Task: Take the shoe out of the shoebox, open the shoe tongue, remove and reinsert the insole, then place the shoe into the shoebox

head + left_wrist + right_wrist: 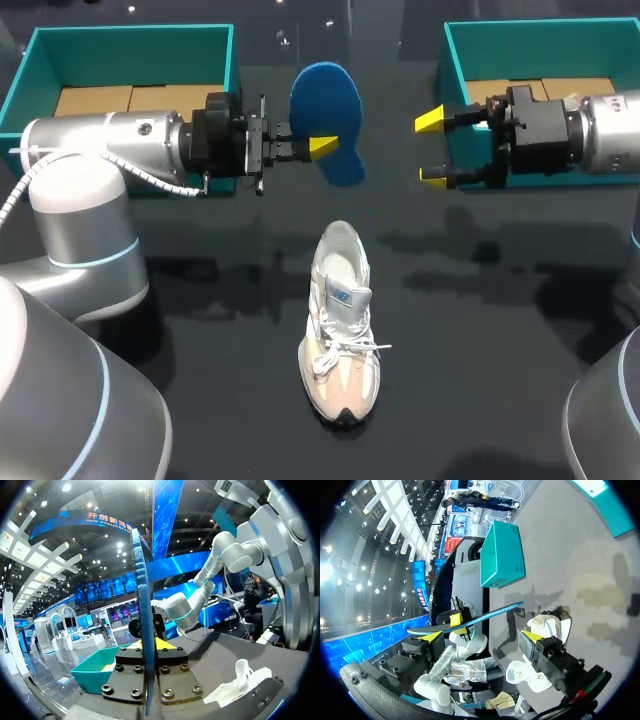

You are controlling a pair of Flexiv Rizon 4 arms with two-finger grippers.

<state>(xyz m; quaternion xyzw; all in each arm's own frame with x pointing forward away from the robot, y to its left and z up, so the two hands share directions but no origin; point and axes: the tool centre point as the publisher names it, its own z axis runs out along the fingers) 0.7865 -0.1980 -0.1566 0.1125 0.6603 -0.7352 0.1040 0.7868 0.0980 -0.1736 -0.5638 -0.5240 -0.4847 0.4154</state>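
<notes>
A white and beige shoe (342, 320) lies on the black table, toe toward the front edge, tongue raised. Above and behind it my left gripper (320, 147) is shut on a blue insole (327, 115), held up in the air. In the left wrist view the insole (145, 605) stands edge-on between the yellow tips of that gripper (155, 643), with the shoe (240, 680) off to one side below. My right gripper (432, 148) stands open and empty, to the right of the insole. In its own view the right gripper (481, 636) faces the insole (492, 612) and the shoe (550, 624).
Two teal shoeboxes stand at the back of the table: one at the left (130, 45), one at the right (540, 40), each with brown cardboard inside. The left box shows as a teal box (97, 672) in the right wrist view.
</notes>
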